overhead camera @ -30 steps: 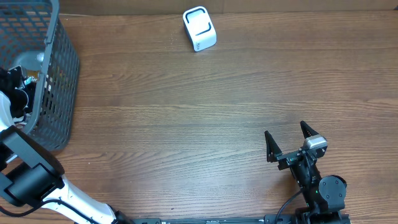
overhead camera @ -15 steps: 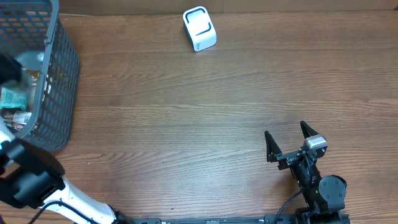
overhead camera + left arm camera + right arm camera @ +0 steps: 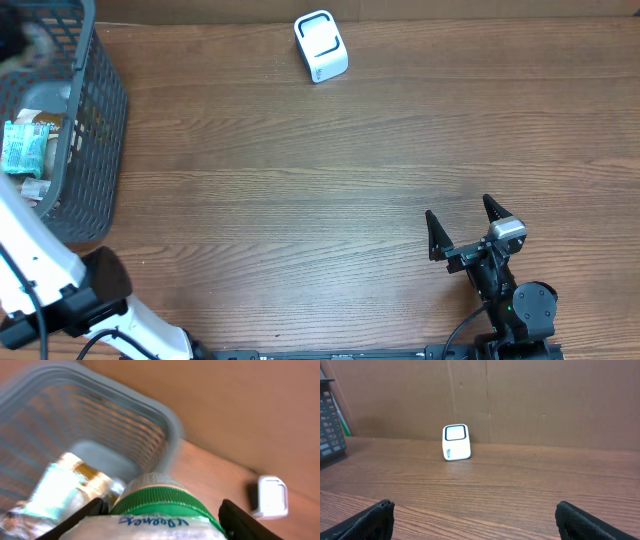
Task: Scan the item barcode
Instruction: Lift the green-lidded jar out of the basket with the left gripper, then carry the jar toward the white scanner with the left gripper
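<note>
My right gripper (image 3: 460,212) idles with its jaws apart and empty. My left gripper (image 3: 165,520) is clamped on the green-capped item (image 3: 160,500), just above the basket (image 3: 170,420), so I judge the pick done. The scanner (image 3: 272,496) sits well ahead to its right, so carrying and scanning remain.

The left gripper (image 3: 161,516) clamps a green-capped bottle (image 3: 159,496) between its fingers at the table's far left; the right gripper (image 3: 461,218) sits low, jaws spread wide.
</note>
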